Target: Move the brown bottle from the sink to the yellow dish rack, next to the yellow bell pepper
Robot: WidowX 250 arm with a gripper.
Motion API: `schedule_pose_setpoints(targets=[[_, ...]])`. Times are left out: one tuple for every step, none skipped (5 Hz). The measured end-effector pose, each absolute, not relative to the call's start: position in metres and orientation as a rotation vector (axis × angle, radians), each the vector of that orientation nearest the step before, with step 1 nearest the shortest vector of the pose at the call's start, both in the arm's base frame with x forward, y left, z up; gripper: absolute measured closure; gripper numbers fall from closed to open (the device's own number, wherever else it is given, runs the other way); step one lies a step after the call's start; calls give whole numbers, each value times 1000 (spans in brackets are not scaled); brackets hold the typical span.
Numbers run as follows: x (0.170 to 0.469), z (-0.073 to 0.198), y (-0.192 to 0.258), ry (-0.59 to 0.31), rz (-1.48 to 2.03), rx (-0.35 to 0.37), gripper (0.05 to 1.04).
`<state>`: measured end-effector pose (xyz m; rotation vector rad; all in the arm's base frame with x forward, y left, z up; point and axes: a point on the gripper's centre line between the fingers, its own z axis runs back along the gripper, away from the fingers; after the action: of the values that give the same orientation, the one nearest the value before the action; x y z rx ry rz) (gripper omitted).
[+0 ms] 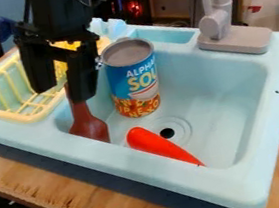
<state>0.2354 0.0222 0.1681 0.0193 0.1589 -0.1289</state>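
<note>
The black gripper [63,90] hangs over the sink's left rim and the drying rack's right edge, its two fingers wide apart. A brown utensil [88,124] leans at the left end of the light blue sink basin, its upper part passing behind the right finger. Just right of the gripper, a soup can [134,84] stands upright in the basin. An orange-red carrot-shaped toy [160,145] lies beside the drain, its thin end pointing to the lower right.
A yellow wire rack [15,95] is left of the basin. The grey faucet [216,24] rises at the back right. The sink's raised rim [277,117] surrounds the basin, and the whole unit rests on a wooden table [71,199].
</note>
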Motion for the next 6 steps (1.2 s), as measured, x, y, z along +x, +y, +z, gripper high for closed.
schedule_pose_setpoints(targets=[[242, 159, 20, 165, -151, 1, 83], [244, 155, 20, 175, -149, -5, 116], [243, 155, 19, 179, -146, -7, 390], [240, 156, 19, 199, -148, -8, 684], [240, 162, 20, 198, -139, 2, 750], [241, 185, 21, 143, -137, 29, 750]])
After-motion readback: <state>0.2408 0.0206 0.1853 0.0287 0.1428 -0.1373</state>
